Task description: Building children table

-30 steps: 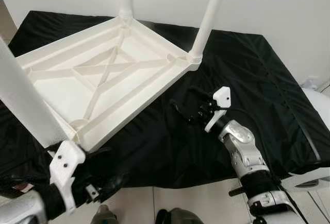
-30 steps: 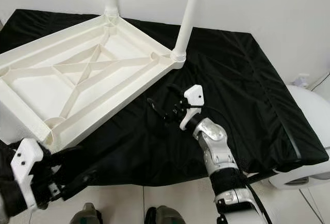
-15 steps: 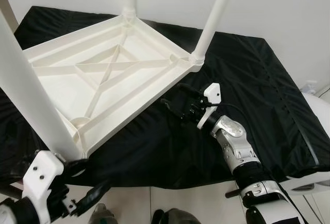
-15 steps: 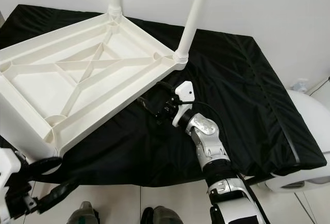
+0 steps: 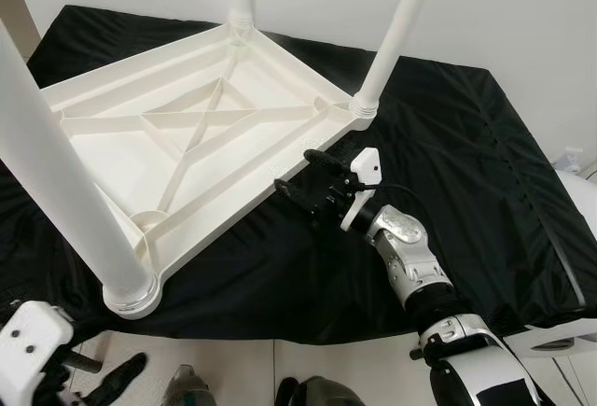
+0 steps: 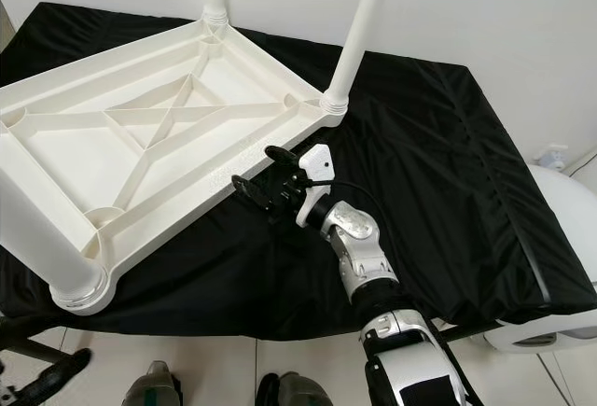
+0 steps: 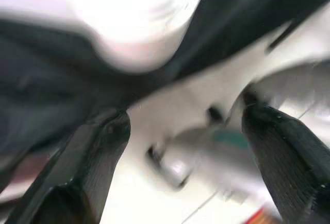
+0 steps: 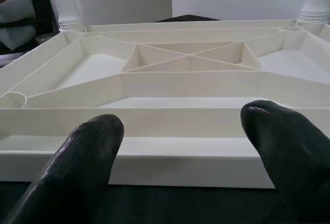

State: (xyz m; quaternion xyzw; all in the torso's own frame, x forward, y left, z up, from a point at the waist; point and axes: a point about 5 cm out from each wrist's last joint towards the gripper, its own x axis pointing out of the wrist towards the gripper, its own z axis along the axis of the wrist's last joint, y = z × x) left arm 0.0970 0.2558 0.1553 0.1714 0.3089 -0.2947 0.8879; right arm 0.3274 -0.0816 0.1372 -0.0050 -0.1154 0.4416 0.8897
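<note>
Left eye view shows the left hand (image 5: 112, 383) low at the near left, below the edge of the black cloth (image 5: 466, 145), over the pale floor (image 5: 242, 369); in the left wrist view its two fingers (image 7: 93, 167) stand wide apart, open and holding nothing. Beside it, a white table (image 5: 187, 145) lies upside down on the cloth, with its ribbed underside facing up. Four white legs (image 5: 65, 201) stand up from its corners: one near the left hand, one at the far corner, one at the right corner, one at the left corner. To the right, the right hand (image 5: 303, 175) is at the table's long near rim, fingers (image 8: 87, 147) spread open side by side along the rim edge, not gripping it.
</note>
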